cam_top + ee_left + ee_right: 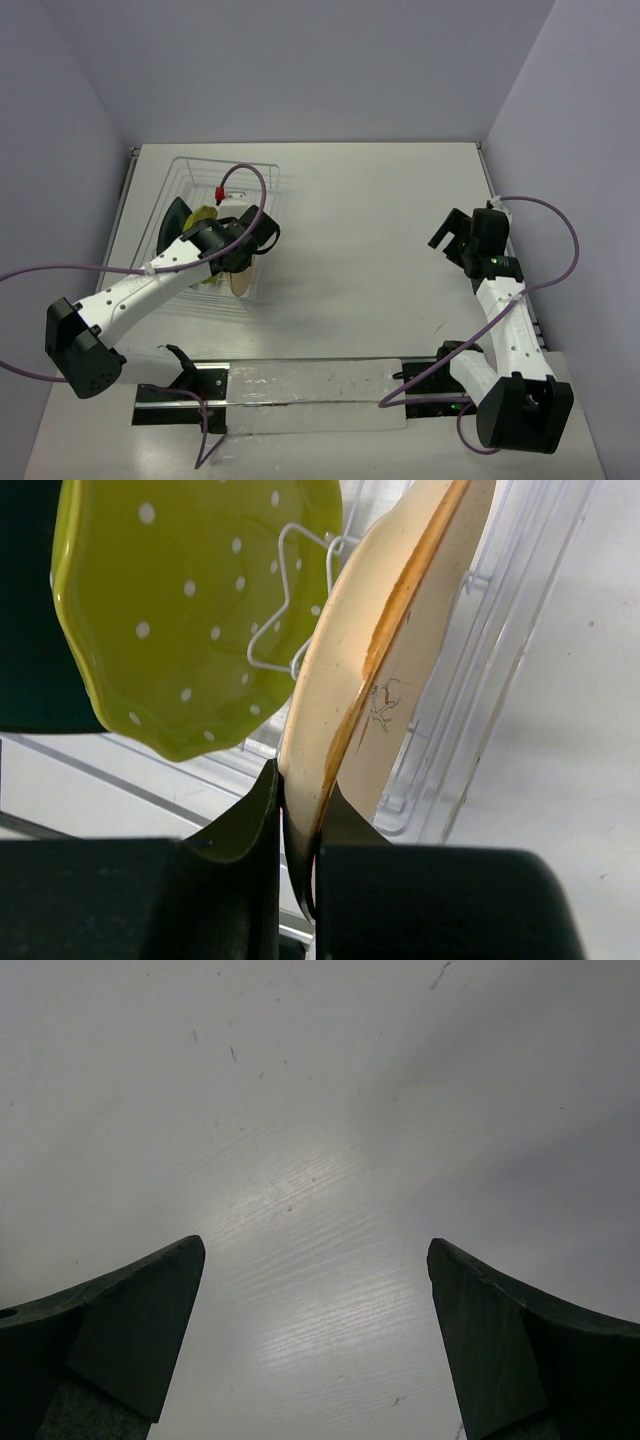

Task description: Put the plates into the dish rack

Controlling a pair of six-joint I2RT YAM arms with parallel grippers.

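My left gripper [243, 258] [300, 815] is shut on the rim of the cream plate [345, 670] [243, 278], which it holds on edge inside the dish rack [200, 180]. Just left of it the yellow-green dotted plate [190, 600] [204, 214] stands on edge among the rack's wire tines [285, 610]. The dark teal plate [172, 222] [25, 630] stands at the rack's left side. Over at the right side of the table my right gripper [452, 238] [315, 1260] stands open above bare tabletop, nothing between its fingers.
The white table [370, 240] spreads between the rack and the right arm. A clear sheet on a dark rail [300, 385] lies along the near edge between the arm bases. Grey walls close in the left, back and right.
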